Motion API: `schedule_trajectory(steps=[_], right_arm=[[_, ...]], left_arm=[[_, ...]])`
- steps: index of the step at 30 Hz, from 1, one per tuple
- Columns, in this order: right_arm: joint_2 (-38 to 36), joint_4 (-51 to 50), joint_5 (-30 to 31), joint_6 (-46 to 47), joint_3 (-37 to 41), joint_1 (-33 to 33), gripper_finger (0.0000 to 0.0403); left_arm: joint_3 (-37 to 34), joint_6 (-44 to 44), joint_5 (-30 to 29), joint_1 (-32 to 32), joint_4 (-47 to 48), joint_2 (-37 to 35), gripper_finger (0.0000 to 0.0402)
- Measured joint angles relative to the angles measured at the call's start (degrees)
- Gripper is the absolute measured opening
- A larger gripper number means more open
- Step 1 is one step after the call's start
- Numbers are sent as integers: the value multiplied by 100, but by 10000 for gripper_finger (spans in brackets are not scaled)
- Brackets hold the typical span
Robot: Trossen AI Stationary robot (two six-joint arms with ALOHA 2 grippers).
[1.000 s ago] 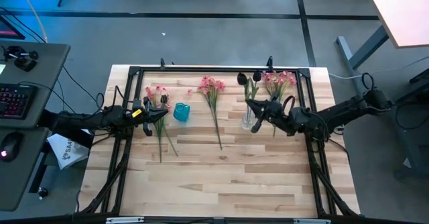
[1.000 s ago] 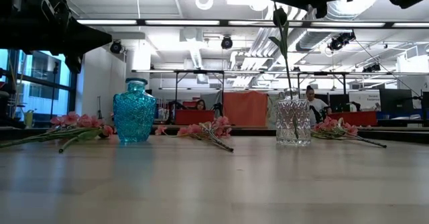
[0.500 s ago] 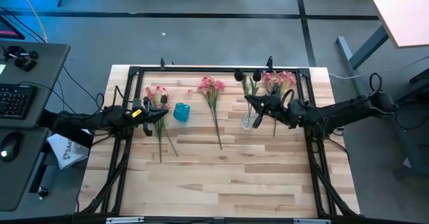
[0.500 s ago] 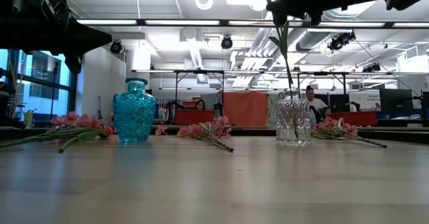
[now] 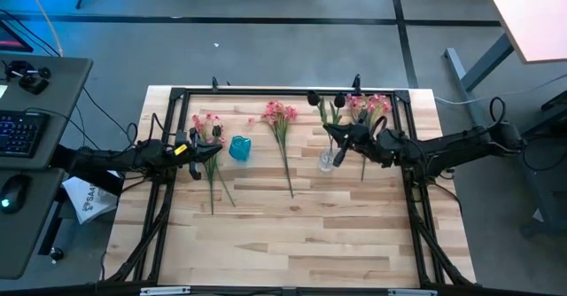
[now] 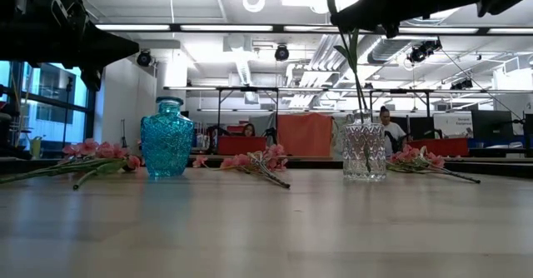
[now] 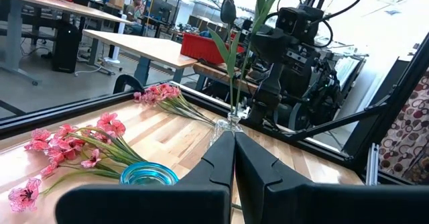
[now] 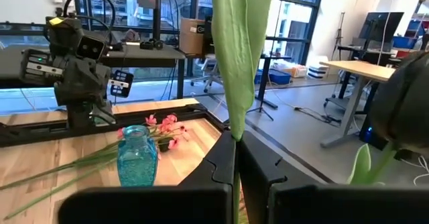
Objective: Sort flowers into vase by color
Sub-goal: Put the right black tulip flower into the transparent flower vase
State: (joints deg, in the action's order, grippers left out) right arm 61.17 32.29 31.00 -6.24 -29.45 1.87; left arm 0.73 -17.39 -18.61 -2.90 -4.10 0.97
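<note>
My right gripper (image 5: 340, 145) hangs over the clear glass vase (image 5: 327, 161), shut on a near-black tulip (image 5: 312, 97) whose stem (image 6: 356, 70) runs down into the vase (image 6: 364, 151). A second tulip head (image 5: 339, 99) shows just beside it. My left gripper (image 5: 200, 149) is shut on nothing and hovers over the left pink spray (image 5: 208, 126), which lies flat on the table. The blue vase (image 5: 239, 147) stands upright next to that spray. Another pink spray (image 5: 282, 115) lies mid-table, and a third (image 5: 368, 105) lies by the far edge. My right gripper pinches the tulip between its two fingers, on the green stem and leaf (image 8: 235, 133) well above the vase rim. The fingers reach in level from the table's right and lie across the stem. The tulip stands tilted, with its lower end inside the clear vase (image 7: 226, 126).
A black frame (image 5: 266, 91) runs along the table's far edge and down both sides. The near half of the wooden table (image 5: 292, 243) holds nothing. Beyond the far edge is a room with desks, where a person (image 6: 387, 128) sits.
My right gripper has shifted slightly toward the far edge, still shut on the tulip. The tulip's head has tipped farther toward the table's left and far side, while its lower end stayed in the clear vase.
</note>
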Motion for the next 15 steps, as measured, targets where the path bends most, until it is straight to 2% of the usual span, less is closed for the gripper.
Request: schedule_trajectory(steps=[15], right_arm=[[0, -47, -19, 654, 0, -35, 1]], left_arm=[[0, -2, 0, 2, 0, -2, 1]])
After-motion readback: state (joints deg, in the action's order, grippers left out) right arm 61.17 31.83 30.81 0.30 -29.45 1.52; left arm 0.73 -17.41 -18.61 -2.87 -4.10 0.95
